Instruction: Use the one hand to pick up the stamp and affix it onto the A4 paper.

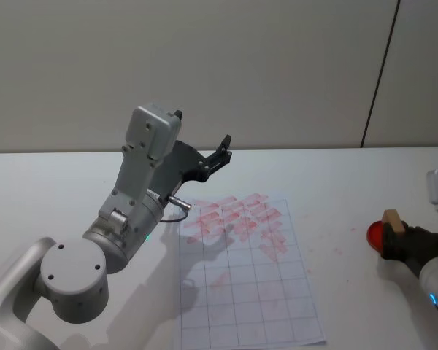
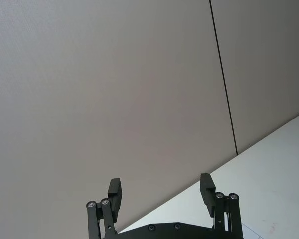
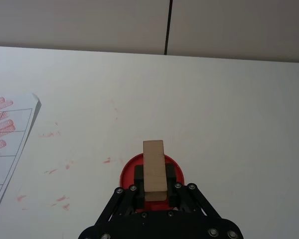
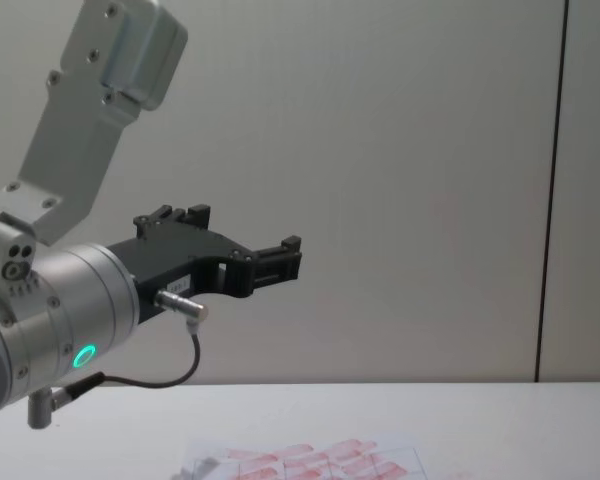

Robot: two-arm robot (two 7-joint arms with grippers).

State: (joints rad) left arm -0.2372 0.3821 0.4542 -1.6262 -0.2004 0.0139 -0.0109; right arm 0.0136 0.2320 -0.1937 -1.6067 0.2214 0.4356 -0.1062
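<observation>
Here the right gripper (image 3: 154, 185) pinches the stamp (image 3: 154, 169) at the red ink pad (image 3: 128, 169); a slack grip could drop it short of the A4 paper (image 1: 248, 292); left gripper (image 2: 159, 190) raised, spread

A: What sort of place was it?

B: A robot test lab, by the look of it. A bare white table (image 1: 58, 175) stood against a plain grey wall (image 1: 241, 65) of flat panels with one dark seam (image 1: 380, 73).

A: Anything else?

B: A metal robot arm (image 1: 135, 189) with a green light (image 4: 83, 355) reached over it, the paper (image 1: 255, 299) carried rows of repeated red marks (image 1: 237, 215), and red smudges (image 3: 50, 134) dotted the tabletop.
</observation>
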